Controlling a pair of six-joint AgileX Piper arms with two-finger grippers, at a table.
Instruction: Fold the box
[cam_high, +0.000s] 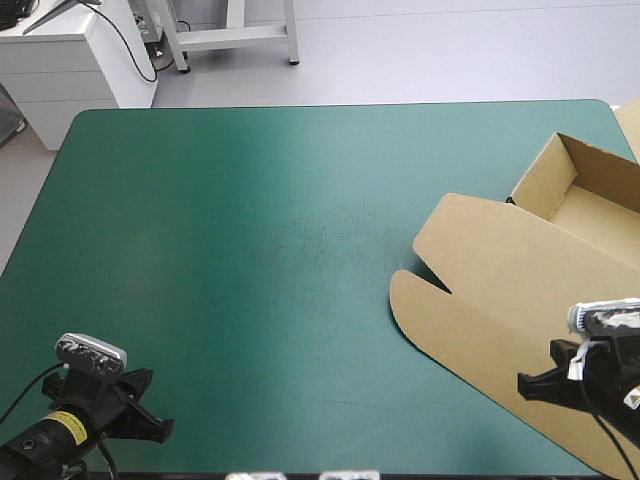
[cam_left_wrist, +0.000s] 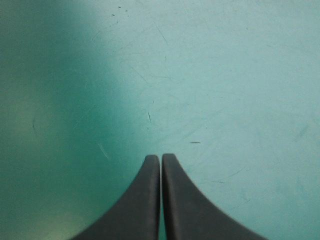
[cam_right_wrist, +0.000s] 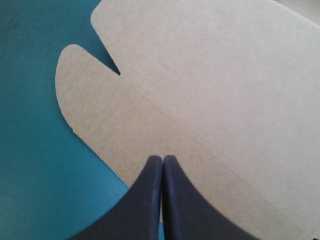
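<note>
The right gripper has its two black fingers pressed together in one pointed arch with nothing caught between them. Their tips are over the brown box, above the near part of its lid; they do not touch the board. The lid lies flat on the teal-green cover, and just ahead of the fingers and to the side a rounded flap is set off from it by a narrow notch. Beyond the lid, at the table's right edge toward the far side, the tray stands open with its walls raised, its floor showing only bare brown board. The left gripper is likewise closed tight and empty-handed, over scuffed bare cover at the near left corner, well apart from the box. Both arms sit low at the near edge, the right one over the lid's near end.
</note>
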